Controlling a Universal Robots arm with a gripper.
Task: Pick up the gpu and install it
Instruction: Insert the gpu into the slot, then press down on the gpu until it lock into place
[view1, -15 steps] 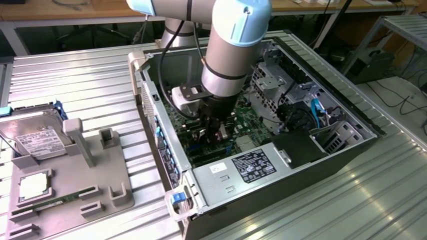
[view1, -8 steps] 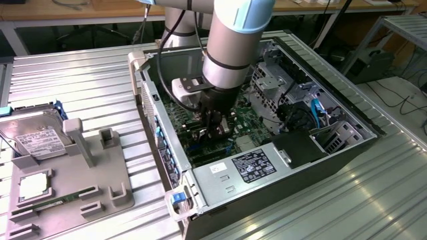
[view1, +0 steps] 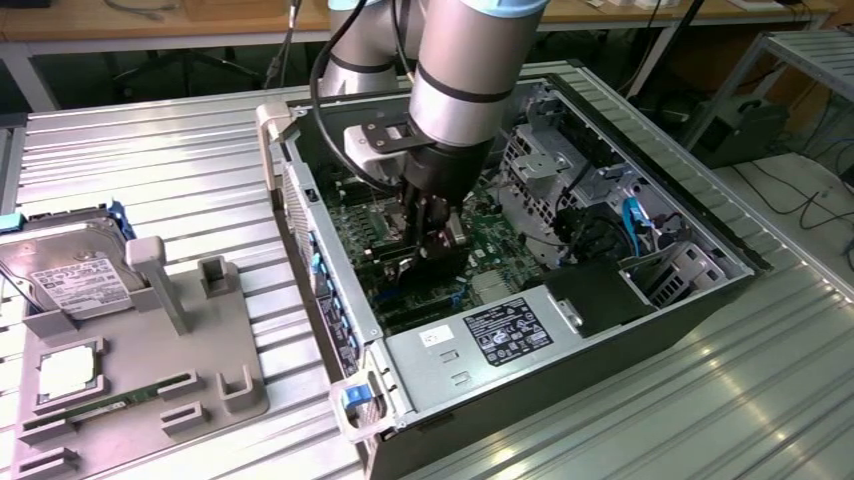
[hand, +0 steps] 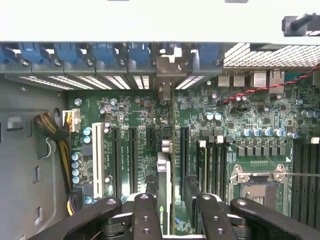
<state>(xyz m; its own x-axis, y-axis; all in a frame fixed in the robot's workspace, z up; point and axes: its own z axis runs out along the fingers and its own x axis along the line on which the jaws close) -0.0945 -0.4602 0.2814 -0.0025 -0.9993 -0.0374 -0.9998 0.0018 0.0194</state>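
Observation:
The gpu (hand: 164, 175) appears edge-on in the wrist view as a thin dark card standing upright over the green motherboard (hand: 140, 120), in line with a long expansion slot. Its metal bracket end (hand: 167, 75) reaches the case's rear slot openings. My gripper (hand: 172, 217) is part open around the card, one black finger (hand: 145, 215) on each side. In the exterior view my gripper (view1: 434, 240) is lowered deep inside the open computer case (view1: 300, 200), with the gpu (view1: 407, 265) low against the motherboard beneath it.
A grey holder (view1: 174, 330) at the exterior view's left carries a hard drive (view1: 67, 275), a square chip (view1: 64, 372) and a memory stick (view1: 114, 405). In the case, the power supply (view1: 507, 335) and drive cage (view1: 561, 170) flank the board. A cable bundle (hand: 55, 132) lies beside the slots.

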